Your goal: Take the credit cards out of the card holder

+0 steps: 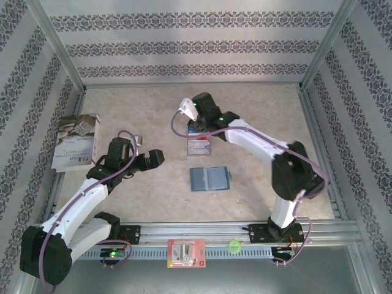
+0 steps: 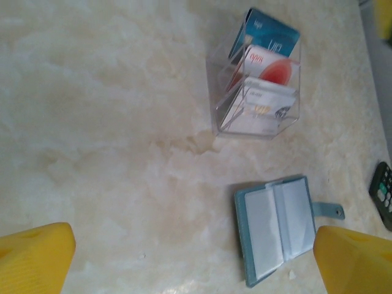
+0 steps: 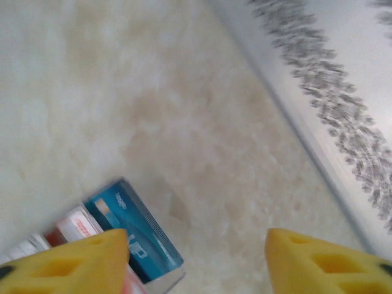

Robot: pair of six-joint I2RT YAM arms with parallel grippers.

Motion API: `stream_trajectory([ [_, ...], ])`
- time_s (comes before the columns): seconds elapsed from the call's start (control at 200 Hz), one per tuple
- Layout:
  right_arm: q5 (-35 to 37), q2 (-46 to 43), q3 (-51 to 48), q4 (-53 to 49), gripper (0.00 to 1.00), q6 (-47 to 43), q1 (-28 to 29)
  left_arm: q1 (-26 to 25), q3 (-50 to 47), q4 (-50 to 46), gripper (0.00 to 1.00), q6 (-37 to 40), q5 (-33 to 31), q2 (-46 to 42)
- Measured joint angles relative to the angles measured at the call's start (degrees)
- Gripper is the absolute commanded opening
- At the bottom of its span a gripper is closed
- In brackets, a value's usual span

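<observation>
The card holder [image 1: 209,179] [image 2: 278,226] is a teal bifold lying open on the table, its clear inner pockets facing up. The credit cards stand behind it in a clear plastic rack [image 2: 223,92]: a blue card [image 2: 269,38] [image 3: 138,236], a red-and-white card [image 2: 272,67] and a pale card [image 2: 263,107]. My right gripper [image 1: 195,125] [image 3: 196,263] hovers open just beyond the rack, its left finger [image 3: 67,263] beside the blue card, nothing between the fingers. Left of the holder, my left gripper [image 1: 153,158] [image 2: 193,263] is open and holds nothing.
A pale book [image 1: 76,142] lies at the left edge. A black calculator [image 2: 383,193] sits right of the holder. A red-and-white packet [image 1: 185,253] and a green object [image 1: 233,246] rest on the front rail. Patterned walls with metal posts enclose the table.
</observation>
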Motion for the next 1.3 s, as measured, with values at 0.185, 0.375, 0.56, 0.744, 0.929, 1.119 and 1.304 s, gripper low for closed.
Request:
stream_trajectory([
  [0.185, 2.05, -18.84, -17.03, 11.89, 0.98, 19.74, 0.00, 0.00, 0.02, 5.14, 1.00, -1.53, -6.05, 0.02],
  [0.375, 10.10, -28.57, -31.12, 13.70, 0.98, 34.58, -0.07, 0.07, 0.33, 11.13, 1.00, 1.29, -19.45, 2.67],
  [0.56, 16.28, -36.11, -37.22, 9.97, 0.98, 44.09, -3.54, 4.22, 6.86, 15.85, 1.00, 14.01, -29.16, 14.78],
  [0.744, 17.40, -41.35, -38.10, 7.45, 0.98, 48.09, -8.20, 8.85, 6.71, 23.19, 1.00, 25.20, -34.56, 24.20],
  [0.929, 19.02, -41.81, -39.67, 5.38, 0.98, 49.86, -11.30, 10.84, -2.08, 37.83, 1.00, 30.95, -36.15, 30.51],
  [1.119, 21.42, -42.18, -42.71, 4.72, 0.98, 49.62, -14.86, 13.14, -8.00, 50.23, 1.00, 32.00, -31.63, 34.86],
  [1.304, 21.00, -42.36, -46.36, 6.38, 0.98, 48.96, -22.91, 15.37, -10.82, 60.70, 1.00, 32.63, -24.63, 36.20],
])
